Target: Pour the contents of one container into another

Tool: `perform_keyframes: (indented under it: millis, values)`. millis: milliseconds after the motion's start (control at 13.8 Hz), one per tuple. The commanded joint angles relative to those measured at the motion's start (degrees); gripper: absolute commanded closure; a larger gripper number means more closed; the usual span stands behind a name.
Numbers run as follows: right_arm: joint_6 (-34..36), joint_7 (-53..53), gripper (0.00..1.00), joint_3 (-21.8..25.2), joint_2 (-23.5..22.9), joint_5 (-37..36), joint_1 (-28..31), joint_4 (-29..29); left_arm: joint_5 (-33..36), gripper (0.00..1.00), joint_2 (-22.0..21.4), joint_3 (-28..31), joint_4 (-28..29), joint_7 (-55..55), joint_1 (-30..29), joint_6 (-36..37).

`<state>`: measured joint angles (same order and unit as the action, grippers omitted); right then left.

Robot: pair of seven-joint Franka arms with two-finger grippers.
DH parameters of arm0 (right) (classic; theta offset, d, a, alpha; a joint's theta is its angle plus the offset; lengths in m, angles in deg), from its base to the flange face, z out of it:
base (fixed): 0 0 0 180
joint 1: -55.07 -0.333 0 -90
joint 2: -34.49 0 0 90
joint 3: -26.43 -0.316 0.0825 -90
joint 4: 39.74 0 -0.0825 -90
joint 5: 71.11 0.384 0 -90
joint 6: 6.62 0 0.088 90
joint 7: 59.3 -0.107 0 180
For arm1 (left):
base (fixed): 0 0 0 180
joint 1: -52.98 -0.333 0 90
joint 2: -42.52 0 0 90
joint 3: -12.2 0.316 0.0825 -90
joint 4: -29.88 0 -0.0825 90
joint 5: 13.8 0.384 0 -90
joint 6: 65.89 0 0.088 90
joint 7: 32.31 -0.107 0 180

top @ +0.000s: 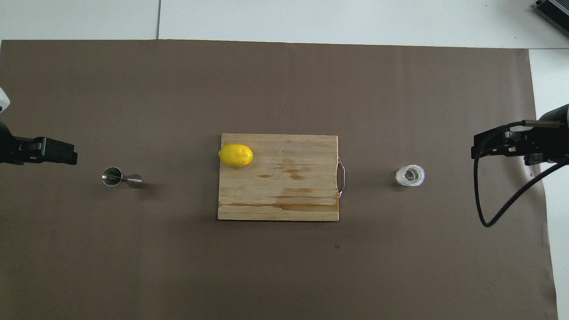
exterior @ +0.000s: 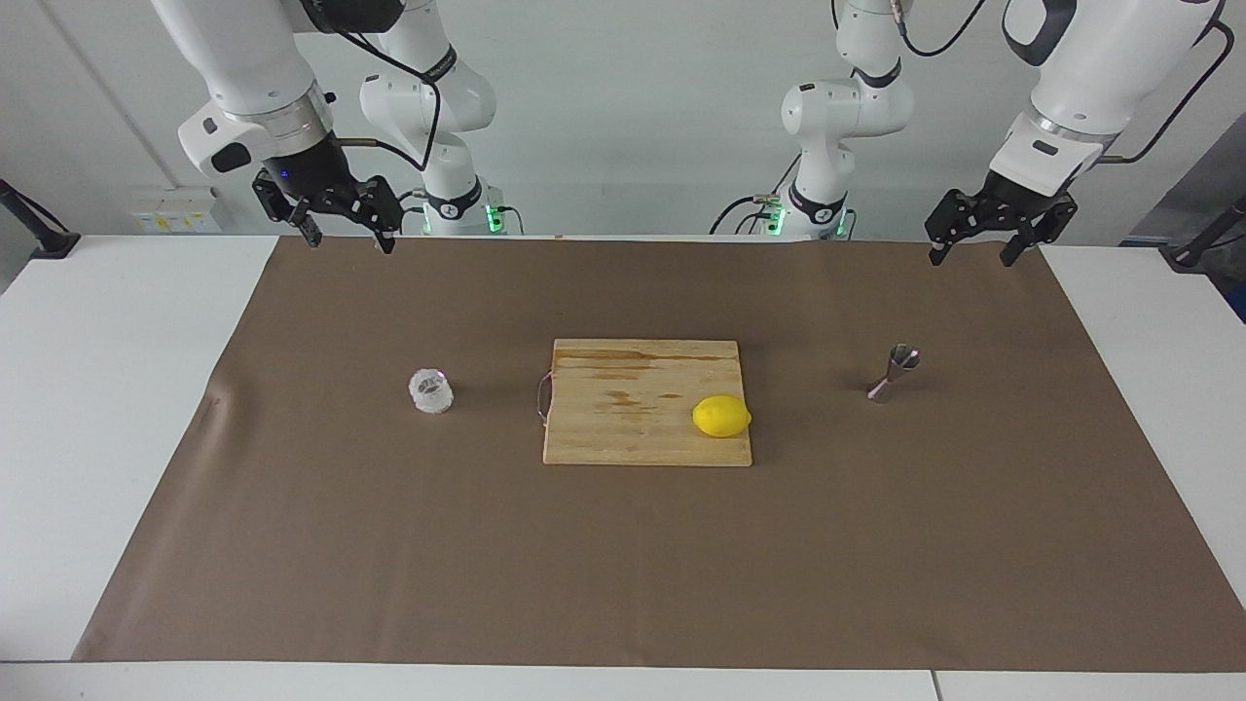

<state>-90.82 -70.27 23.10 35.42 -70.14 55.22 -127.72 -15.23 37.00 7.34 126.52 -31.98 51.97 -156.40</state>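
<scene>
The glass cup (exterior: 430, 390) stood on the brown mat (exterior: 623, 584) below and inward of the right end effector (exterior: 343, 230), whose jaws stood wide and empty. The metal jigger (exterior: 895, 372) stood likewise below the left end effector (exterior: 975, 243), also wide and empty. A good first step would be to descend squarely over the cup and grip its faceted wall low, keeping it upright. The mat covered a white tabletop (exterior: 107, 389); a cutting board (exterior: 633, 428) with a lemon (exterior: 721, 417) lay between the vessels.

Cutting board (exterior: 646, 401) placed mid-desk | lemon (exterior: 721, 417) on board | glass cup (exterior: 430, 390) toward right arm's end | jigger (exterior: 895, 372) toward left arm's end
</scene>
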Motion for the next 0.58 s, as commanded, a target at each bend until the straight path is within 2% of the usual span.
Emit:
perform_keyframes:
  millis: [0, 217, 507]
  values:
    - [-0.79, -0.90, 0.00, -0.19, 0.30, 0.35, 0.20, -0.53, -0.41, 0.00, -3.17, 0.56, 5.12, 2.29, -0.30, -0.80]
    - [-0.61, -0.90, 0.00, -0.19, 0.30, 0.35, 0.20, -0.53, -0.41, 0.00, -4.84, 0.56, 10.31, 14.56, -0.39, -4.31]
    - [-0.70, -0.90, 0.00, -0.19, 0.30, 0.35, 0.11, -0.53, -1.98, 0.00, -0.98, 0.56, 11.72, 34.26, -2.67, -7.82]
